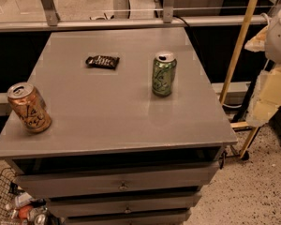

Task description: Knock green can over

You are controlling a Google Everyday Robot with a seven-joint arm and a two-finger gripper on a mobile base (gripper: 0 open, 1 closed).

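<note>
Green can point(164, 74): upright on counter point(107, 125), right of centre, silver top up, nothing touching it.
Orange-bronze can point(29, 108): standing at counter's left edge, well apart from green can.
Dark snack wrapper point(102, 61): flat, toward back, left of green can.
Tool point(269, 95): pale cream shape at right frame edge, beyond counter's right side, clear of green can; fully open.
Drawers point(122, 185): stacked below counter.

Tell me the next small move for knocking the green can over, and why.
Probably swing the gripper left toward the green can. The gripper sits beyond the right edge of the table, apart from the can, which stands upright; the orange can and wrapper lie farther left, out of that path.
</note>
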